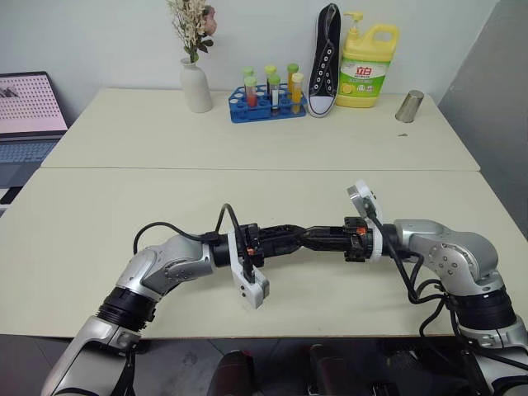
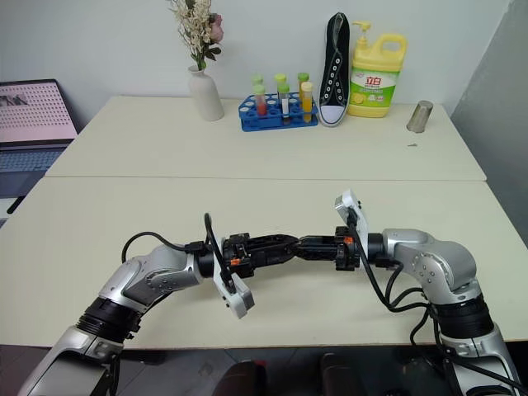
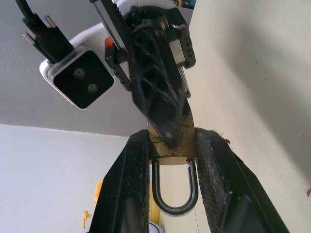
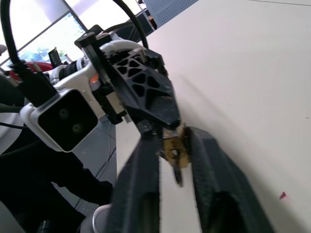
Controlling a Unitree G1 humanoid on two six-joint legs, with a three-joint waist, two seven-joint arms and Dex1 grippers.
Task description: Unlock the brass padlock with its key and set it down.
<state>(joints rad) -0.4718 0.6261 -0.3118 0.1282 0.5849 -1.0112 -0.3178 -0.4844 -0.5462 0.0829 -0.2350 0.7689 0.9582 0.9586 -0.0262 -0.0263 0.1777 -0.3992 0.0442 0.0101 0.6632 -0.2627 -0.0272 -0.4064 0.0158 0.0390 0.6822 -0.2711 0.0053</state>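
Observation:
The brass padlock is held above the near table, its silver shackle pointing back toward the left wrist. My left gripper is shut on the padlock's body, one finger on each side. My right gripper comes in from the opposite side, meeting the left one tip to tip. In the right wrist view the padlock sits at the right gripper's fingertips, and the small dark key hangs from it between those fingers, which have closed in on it.
Along the far table stand a white vase of dried flowers, a blue tube rack, an upright black sneaker, a yellow detergent bottle and a metal cup. A laptop sits off to the left.

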